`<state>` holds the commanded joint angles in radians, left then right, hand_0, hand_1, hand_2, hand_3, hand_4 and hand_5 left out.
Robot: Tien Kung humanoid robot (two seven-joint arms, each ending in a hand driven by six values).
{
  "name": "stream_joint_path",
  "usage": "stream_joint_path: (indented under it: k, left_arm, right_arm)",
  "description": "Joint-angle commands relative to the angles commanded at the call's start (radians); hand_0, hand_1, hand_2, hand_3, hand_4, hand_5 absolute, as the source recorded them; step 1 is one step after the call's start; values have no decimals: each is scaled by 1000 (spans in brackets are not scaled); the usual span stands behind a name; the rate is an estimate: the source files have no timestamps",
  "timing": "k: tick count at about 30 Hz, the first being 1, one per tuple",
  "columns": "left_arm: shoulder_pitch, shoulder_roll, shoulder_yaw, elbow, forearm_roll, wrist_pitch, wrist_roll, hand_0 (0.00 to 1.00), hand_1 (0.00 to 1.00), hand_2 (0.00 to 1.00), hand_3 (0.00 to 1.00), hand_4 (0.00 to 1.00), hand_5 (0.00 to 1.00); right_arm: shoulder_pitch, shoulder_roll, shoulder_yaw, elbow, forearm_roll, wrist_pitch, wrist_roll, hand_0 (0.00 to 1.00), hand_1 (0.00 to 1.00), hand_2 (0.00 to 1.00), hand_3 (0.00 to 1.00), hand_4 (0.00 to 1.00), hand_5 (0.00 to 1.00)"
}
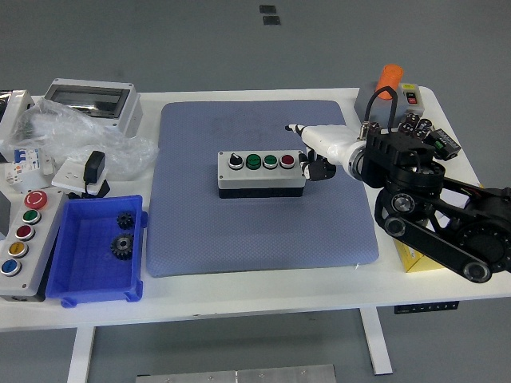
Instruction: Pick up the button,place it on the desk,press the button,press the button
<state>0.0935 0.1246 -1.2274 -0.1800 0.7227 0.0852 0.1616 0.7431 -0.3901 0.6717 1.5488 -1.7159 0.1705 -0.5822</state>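
Note:
The grey button box [261, 182] lies in the middle of the blue-grey mat [263, 231]. Its top carries a black selector [235, 162], two green buttons and a red button [287, 161] in a row. My right hand [318, 152] hovers just off the box's right end. Its white index finger [307, 133] sticks out to the upper left, above and behind the red button and clear of it. The other fingers are curled and hold nothing. My left arm does not show.
A blue bin [80, 283] with two gears stands at the front left, beside a grey panel of coloured buttons [20, 239]. Behind them lie a plastic bag and a grey enclosure [88, 100]. An orange-knobbed grey box [387, 92] and a yellow box [413, 260] stand at the right.

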Motion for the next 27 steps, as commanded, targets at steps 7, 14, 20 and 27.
stream_joint_path:
  k: [7, 14, 20, 27]
  left_arm:
    - [10, -7, 76, 0, -106, -12, -24, 625, 617, 567, 604, 623, 354]
    - [23, -22, 214, 0, -267, -53, -104, 625, 617, 568, 605, 624, 354]
    - [26, -34, 349, 0, -419, -74, -156, 625, 617, 570, 606, 623, 352]
    - [18, -32, 369, 0, -502, -67, -95, 625, 616, 569, 606, 624, 353]
  right_arm:
    - [-173, 76, 202, -75, 99, -251, 240, 448, 538, 603, 983, 452, 131]
    - [-304, 83, 356, -209, 357, -498, 505, 664, 689, 748, 782, 566, 257]
    - [-304, 47, 395, -285, 569, -620, 726, 710, 712, 753, 769, 613, 318]
    - [-311, 46, 391, -299, 708, -660, 893, 789, 746, 768, 790, 657, 335]
